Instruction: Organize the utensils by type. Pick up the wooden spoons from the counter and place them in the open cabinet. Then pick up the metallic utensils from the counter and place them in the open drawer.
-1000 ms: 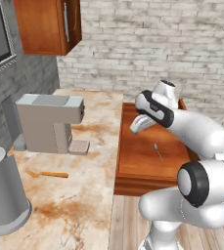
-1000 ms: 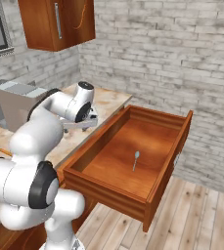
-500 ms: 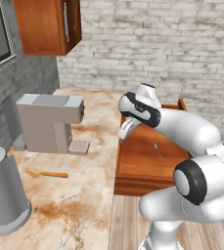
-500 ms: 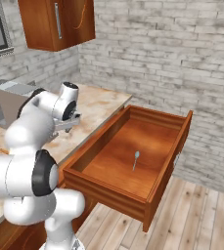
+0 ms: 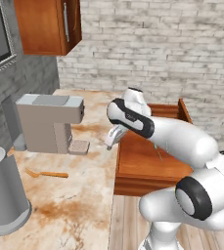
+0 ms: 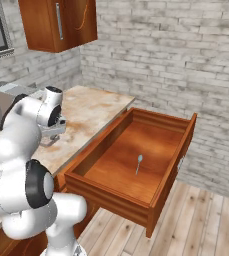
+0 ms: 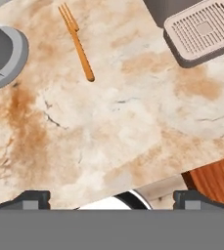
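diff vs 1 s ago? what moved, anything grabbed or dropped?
The arm swung left, carrying the gripper from over the drawer out over the counter, toward the wooden utensil. Jaws stayed wide open and empty; nothing was grabbed or released. Unchanged: the metal spoon lies in the drawer, the wooden utensil lies on the counter, and the coffee machine and grey canister have not moved.

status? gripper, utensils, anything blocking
Gripper open, empty, over the counter. Wooden fork lies on counter; metal spoon in open drawer. Coffee machine beside fork, path looks clear.
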